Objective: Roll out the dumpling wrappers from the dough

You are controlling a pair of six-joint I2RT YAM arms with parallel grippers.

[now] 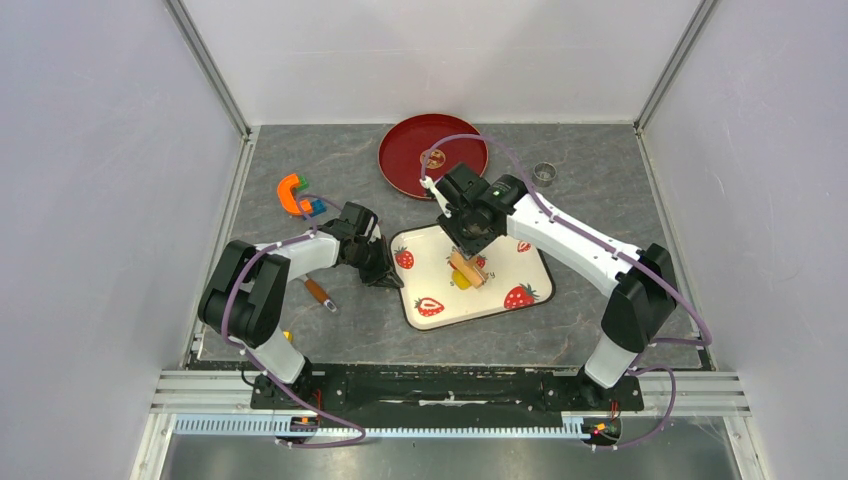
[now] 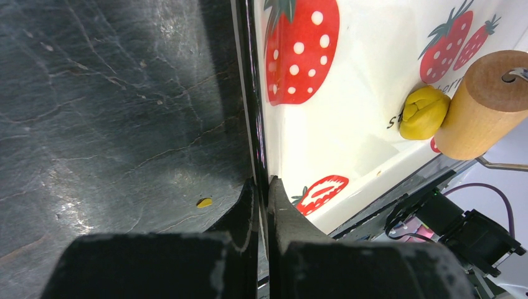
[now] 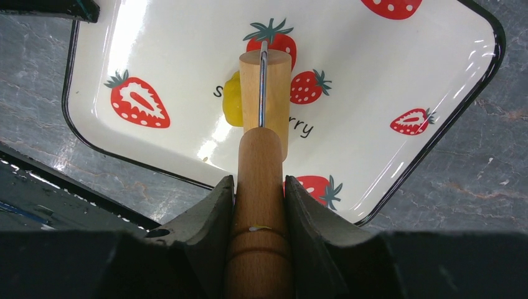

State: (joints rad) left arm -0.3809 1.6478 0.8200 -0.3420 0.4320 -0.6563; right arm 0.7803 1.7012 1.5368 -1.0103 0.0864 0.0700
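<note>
The right gripper's (image 3: 259, 187) jaws clamp one wooden roller (image 3: 277, 93) against one yellow dough lump (image 2: 423, 112); the left gripper's (image 2: 264, 187) jaws pinch one strawberry tray (image 3: 373, 75) by its rim.

The wooden roller (image 3: 277, 93) hides much of the yellow dough lump (image 3: 230, 103), its handle cut off at the bottom edge.

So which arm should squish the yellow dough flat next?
Right. The right fingers grip the wooden roller, its drum right beside the yellow dough. The left fingers are pinching the rim of the strawberry tray.
</note>
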